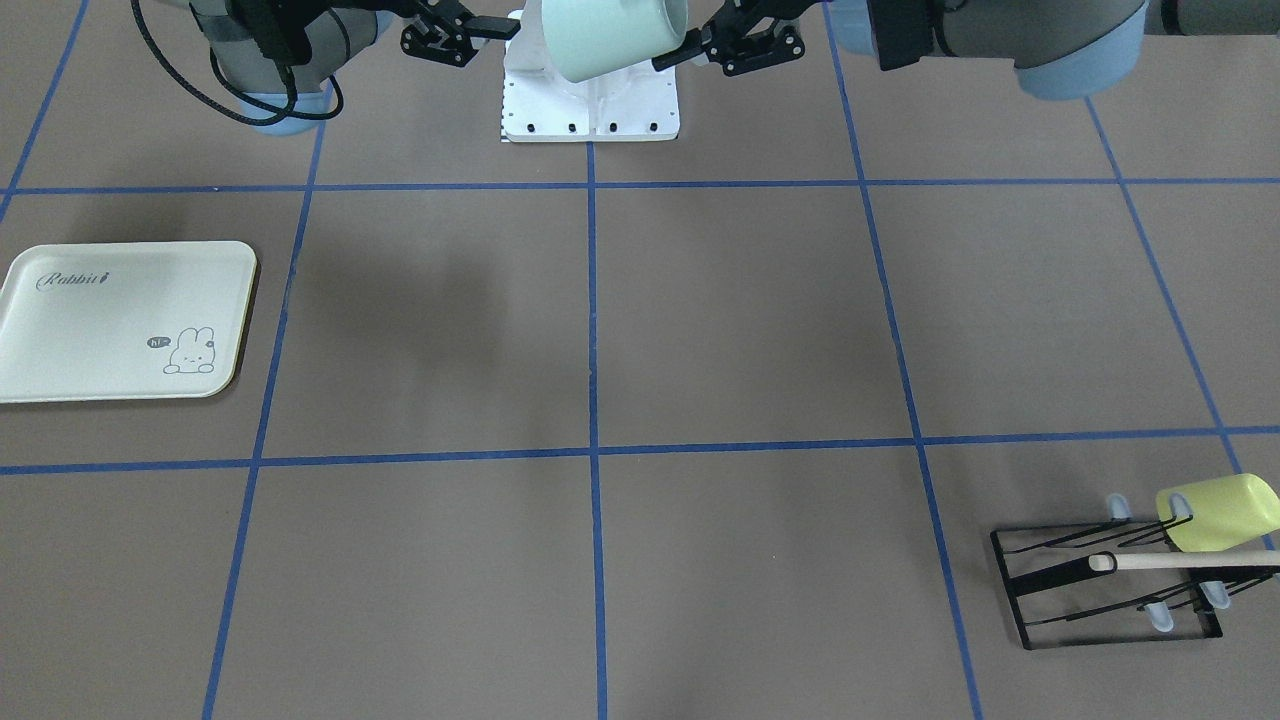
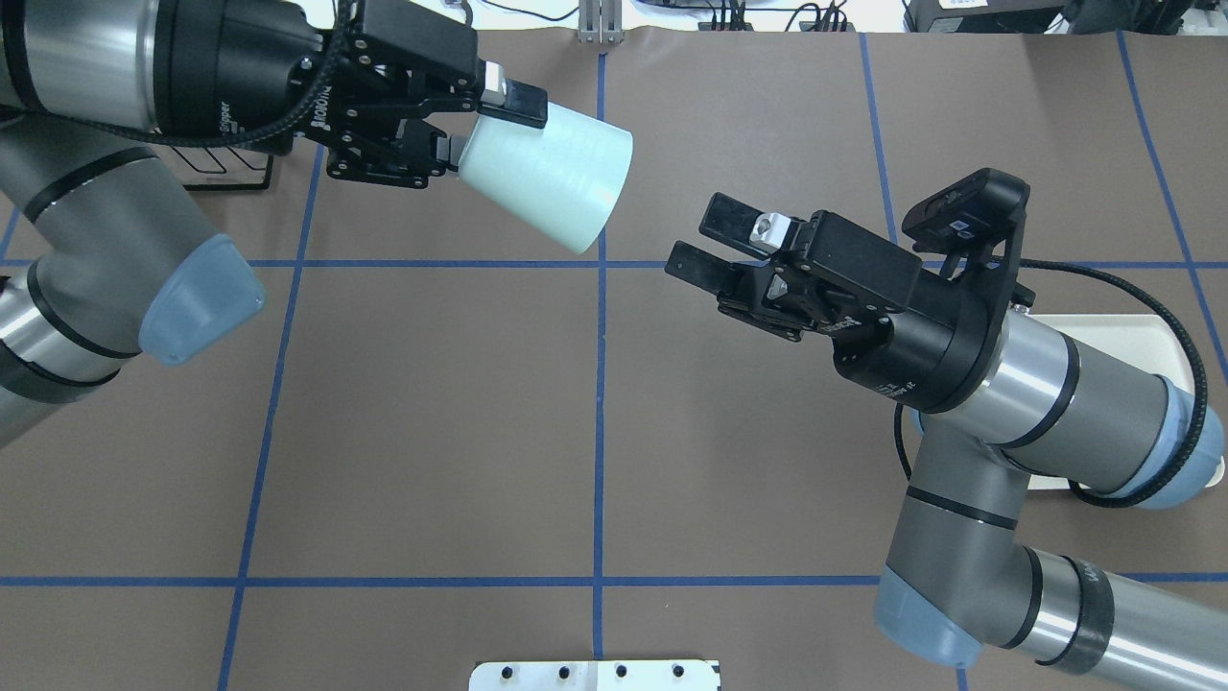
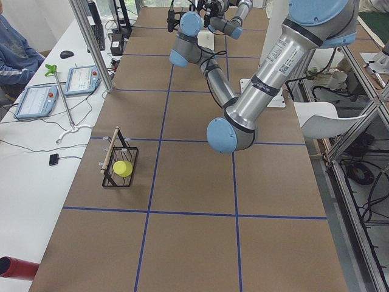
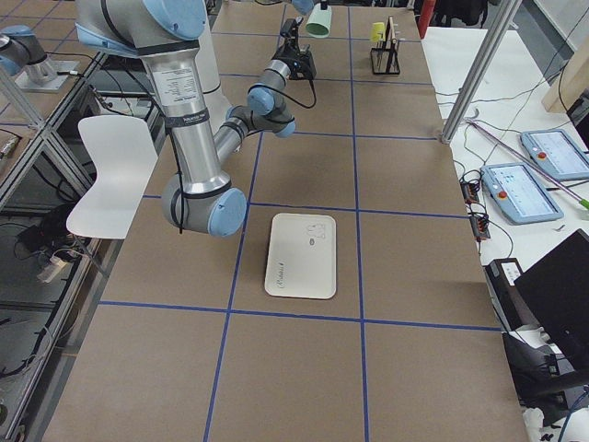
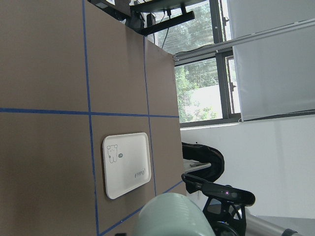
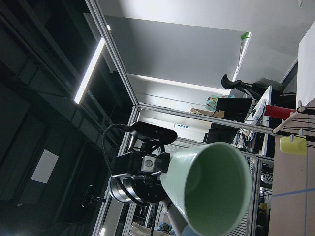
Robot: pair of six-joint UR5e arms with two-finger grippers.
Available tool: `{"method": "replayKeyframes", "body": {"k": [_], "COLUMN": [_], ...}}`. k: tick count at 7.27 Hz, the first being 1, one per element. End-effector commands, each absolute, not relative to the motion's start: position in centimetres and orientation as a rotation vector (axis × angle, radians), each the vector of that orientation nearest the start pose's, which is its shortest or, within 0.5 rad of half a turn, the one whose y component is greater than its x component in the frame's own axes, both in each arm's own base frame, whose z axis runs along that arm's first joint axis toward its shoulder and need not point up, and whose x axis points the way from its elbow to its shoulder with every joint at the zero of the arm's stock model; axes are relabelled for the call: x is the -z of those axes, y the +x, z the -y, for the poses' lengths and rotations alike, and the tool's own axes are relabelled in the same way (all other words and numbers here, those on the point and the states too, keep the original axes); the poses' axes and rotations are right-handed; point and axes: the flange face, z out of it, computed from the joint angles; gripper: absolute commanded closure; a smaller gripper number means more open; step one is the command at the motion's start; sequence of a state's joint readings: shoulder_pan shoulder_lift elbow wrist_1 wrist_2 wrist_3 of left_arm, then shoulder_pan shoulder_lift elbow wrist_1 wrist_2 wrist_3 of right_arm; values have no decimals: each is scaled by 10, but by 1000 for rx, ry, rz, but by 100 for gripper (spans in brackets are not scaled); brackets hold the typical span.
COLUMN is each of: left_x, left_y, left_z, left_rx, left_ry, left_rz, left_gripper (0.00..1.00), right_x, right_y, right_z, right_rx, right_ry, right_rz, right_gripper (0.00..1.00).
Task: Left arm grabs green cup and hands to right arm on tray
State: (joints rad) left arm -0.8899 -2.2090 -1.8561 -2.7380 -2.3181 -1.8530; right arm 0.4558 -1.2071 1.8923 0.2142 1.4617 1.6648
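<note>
My left gripper (image 2: 480, 120) is shut on the base of the pale mint-green cup (image 2: 547, 178) and holds it sideways high above the table, its open mouth toward my right arm. The cup also shows at the top of the front view (image 1: 610, 35) and in the right wrist view (image 6: 206, 189). My right gripper (image 2: 698, 245) is open and empty, its fingers pointing at the cup's mouth, a short gap away. The cream tray (image 1: 120, 320) lies flat and empty on the robot's right side; it also shows in the left wrist view (image 5: 125, 164).
A black wire rack (image 1: 1110, 585) with a yellow-green cup (image 1: 1220, 512) and a wooden stick (image 1: 1180, 561) stands at the front on the left arm's side. A white mounting plate (image 1: 590, 100) sits between the arm bases.
</note>
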Motion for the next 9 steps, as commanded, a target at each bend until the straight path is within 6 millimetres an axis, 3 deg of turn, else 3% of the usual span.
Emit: {"method": "replayKeyframes", "body": {"k": [1, 5, 7, 9], "left_x": [-64, -57, -56, -56], "left_y": [272, 278, 280, 279], "left_z": [420, 401, 397, 397], "left_rx": [-45, -85, -91, -93], "left_ry": [131, 114, 109, 111], "left_rz": [-1967, -1990, -1995, -1997], "left_gripper": [100, 100, 100, 100], "right_x": [-158, -152, -148, -147], "right_y": [-331, -330, -330, -332], "right_z": [322, 321, 321, 320], "right_rx": [-366, -363, -361, -359], "right_ry": [497, 501, 498, 494], "right_rz": [2481, 2496, 2506, 2505], "right_gripper": [1, 4, 24, 29]}}
